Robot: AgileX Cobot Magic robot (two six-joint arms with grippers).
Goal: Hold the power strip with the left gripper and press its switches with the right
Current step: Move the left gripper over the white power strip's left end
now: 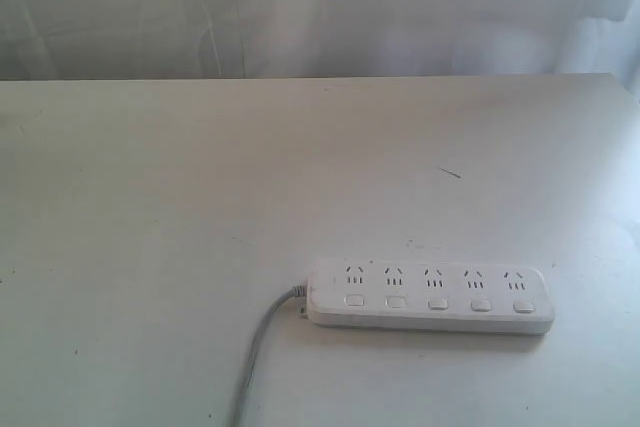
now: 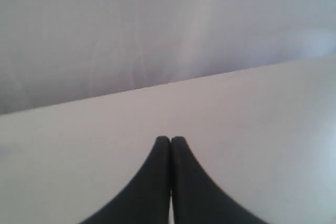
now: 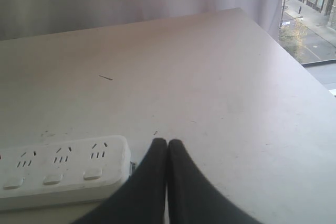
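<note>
Pale curtain hangs behind a white bench. On it the strip lies flat toward the near right of the exterior view, long side to the camera. Its grey cord trails from the left end toward the near edge. Five sockets run along the far side, and the five switches sit in a row just below them. Neither arm shows in the exterior view.

The left pincer is closed tip to tip on nothing, over bare bench, with the strip out of its camera's sight. The right pincer is likewise pressed together and empty. It hovers just beside one end of the strip, where three sockets and three switches show and no cord.

I judge the task to be at its very start, with no hold taken and no switch touched. Next the left pincer must open, travel to the strip and clamp it across its width, probably near the cord end, leaving the switches free. Only then should the right pincer come down with closed tips on one switch at a time. Unheld, the light strip would likely slide under the push.
</note>
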